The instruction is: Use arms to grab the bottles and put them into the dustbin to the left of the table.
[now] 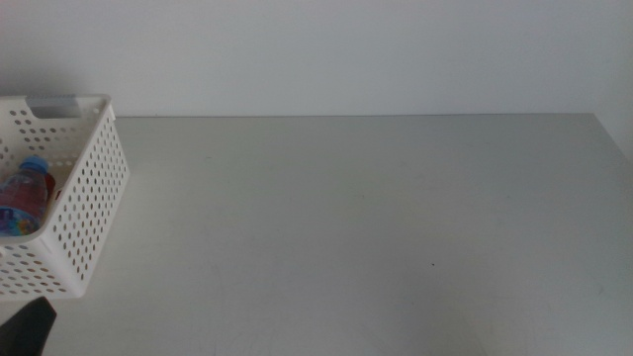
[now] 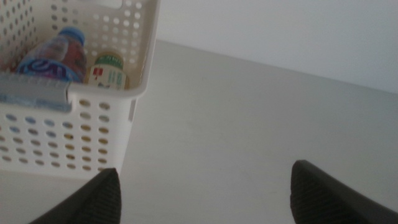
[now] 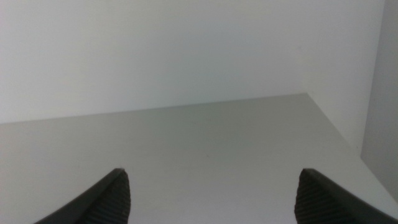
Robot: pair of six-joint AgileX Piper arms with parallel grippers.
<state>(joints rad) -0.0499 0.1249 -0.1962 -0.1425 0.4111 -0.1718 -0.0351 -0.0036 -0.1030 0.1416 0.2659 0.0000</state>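
The white perforated dustbin stands at the table's left edge. Inside it lies the blue-capped water bottle, also seen in the left wrist view as the water bottle beside the pale-yellow drink bottle in the dustbin. A sliver of red shows behind the water bottle; I cannot tell what it is. My left gripper is open, empty, just in front of the dustbin; its dark tip shows at the bottom left of the middle view. My right gripper is open and empty over bare table.
The light-grey table stretches from the dustbin to its right edge, which shows at the far right of the middle view. A white wall rises behind it.
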